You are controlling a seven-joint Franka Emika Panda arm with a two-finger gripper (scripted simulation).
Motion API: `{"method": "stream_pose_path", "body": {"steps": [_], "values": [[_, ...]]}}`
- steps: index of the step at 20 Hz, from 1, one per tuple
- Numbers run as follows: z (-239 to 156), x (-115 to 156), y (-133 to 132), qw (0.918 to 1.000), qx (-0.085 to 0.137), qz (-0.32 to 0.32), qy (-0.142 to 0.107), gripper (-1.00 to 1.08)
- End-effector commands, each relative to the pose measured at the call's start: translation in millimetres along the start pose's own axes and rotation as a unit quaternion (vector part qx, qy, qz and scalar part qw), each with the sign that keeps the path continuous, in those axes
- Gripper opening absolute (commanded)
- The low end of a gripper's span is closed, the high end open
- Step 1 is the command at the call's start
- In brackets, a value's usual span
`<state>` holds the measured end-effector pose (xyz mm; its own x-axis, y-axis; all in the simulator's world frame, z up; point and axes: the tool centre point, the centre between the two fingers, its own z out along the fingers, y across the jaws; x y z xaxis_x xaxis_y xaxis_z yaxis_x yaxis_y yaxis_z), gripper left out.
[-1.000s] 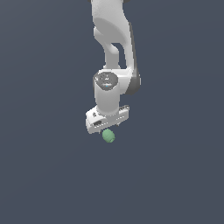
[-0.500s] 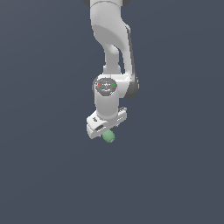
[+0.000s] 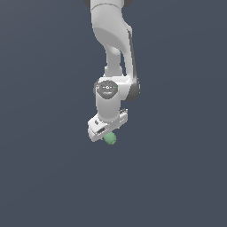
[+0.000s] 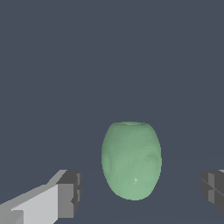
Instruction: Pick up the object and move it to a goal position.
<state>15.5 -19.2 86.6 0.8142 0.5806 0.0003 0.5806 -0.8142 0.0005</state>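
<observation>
**Fingers spread on both sides of the green lump**

You see the white arm (image 3: 116, 53) reaching down from the top of the exterior view, with its gripper (image 3: 107, 133) pointing toward the dark grey floor (image 3: 44, 177). The green lump (image 3: 110, 138) shows just under the gripper's white body, partly covered by it, but most of it is in sight there. From this view you cannot tell if the lump touches anything.

The wrist view gives you more. The lump (image 4: 131, 159) sits between the two fingers, egg-shaped, with its flatter dimpled end turned away from the camera and its rounder end toward it. One finger (image 4: 65, 194) stands on one side — a white bar ending in a dark grey pad — and the other finger (image 4: 213, 189) is at the opposite side, cut off by the picture's edge. The gripper's middle point (image 4: 140, 192) falls on the lower part of the lump.

The fingers are spread apart. A clear strip of floor is visible between each pad and the lump, so neither pad is touching it — nothing is pinched. The gap looks a little wider on the side of the finger at the picture's edge, so the lump lies slightly nearer to the white-bar finger than to the other one.

The lump's surface is matte and a bit uneven.
</observation>
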Motion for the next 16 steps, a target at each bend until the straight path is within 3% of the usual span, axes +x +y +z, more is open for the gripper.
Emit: {"method": "stream_pose_path", "body": {"steps": [1, 13, 14, 16], "values": [[6.8, -0.4, -0.3, 1.0000, 0.000, 0.000, 0.000, 1.00], [47.5, -0.2, -0.1, 1.0000, 0.000, -0.002, 0.000, 1.00], [47.5, -0.2, -0.1, 1.0000, 0.000, -0.002, 0.000, -1.00], [47.5, -0.2, -0.1, 1.0000, 0.000, -0.002, 0.000, -1.00]]}}
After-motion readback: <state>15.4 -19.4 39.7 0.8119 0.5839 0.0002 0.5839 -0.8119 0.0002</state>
